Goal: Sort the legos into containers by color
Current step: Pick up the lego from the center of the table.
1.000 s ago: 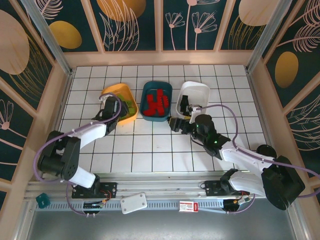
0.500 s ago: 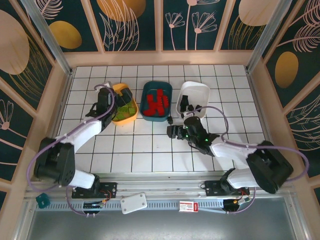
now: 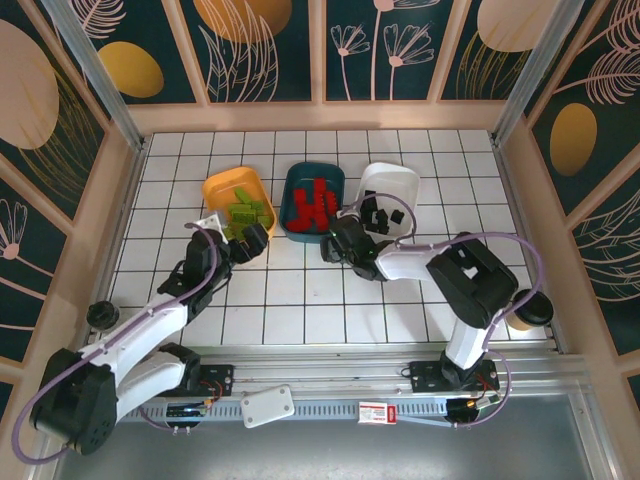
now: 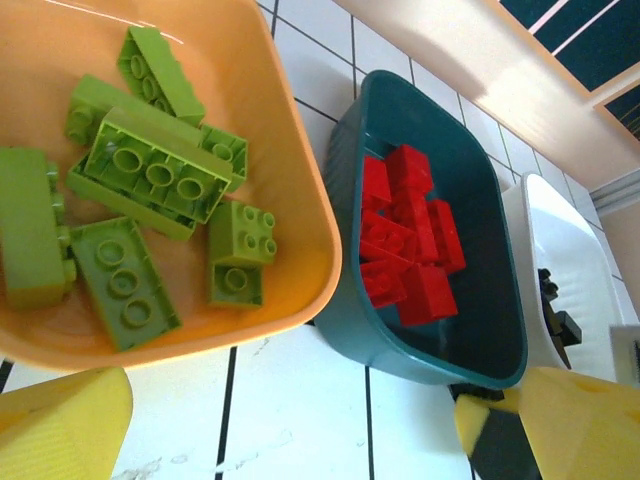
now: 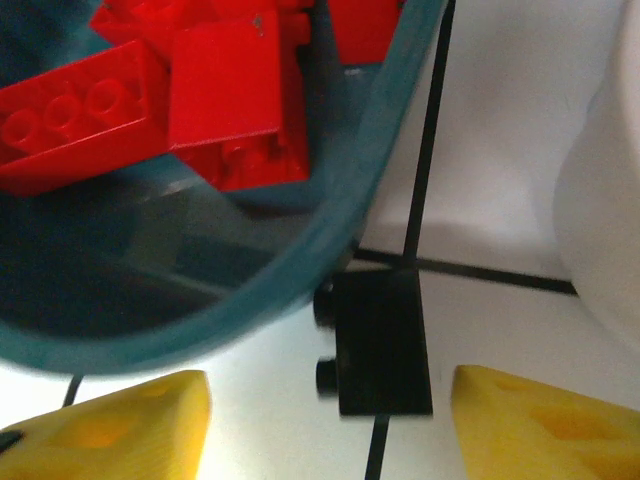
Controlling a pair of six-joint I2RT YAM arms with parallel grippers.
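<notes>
Top external: green legos (image 3: 247, 213) in orange tray (image 3: 214, 188), red legos (image 3: 313, 203) in teal tray (image 3: 294, 178), black legos (image 3: 380, 212) in white tray (image 3: 400, 178); sorting judged nearly complete.
Left wrist: left tool (image 4: 310, 425) wide, empty.
Right wrist: right tool (image 5: 335, 420) parted, straddling one black brick (image 5: 385, 345) on the counter (image 5: 500, 330) beside the teal tray; not gripped, outstanding.

- Three trays: one orange-yellow tray (image 3: 215, 186), one dark teal tray (image 3: 291, 186), one white tray (image 3: 402, 180).
- Lime green bricks (image 4: 155, 165): about eight.
- Red bricks (image 4: 410, 240): one heap, too tangled to count.
- Black bricks in the white tray (image 3: 380, 212): several, number unclear.
- One lone black brick (image 5: 385, 345) on the desk (image 3: 300, 290).
</notes>
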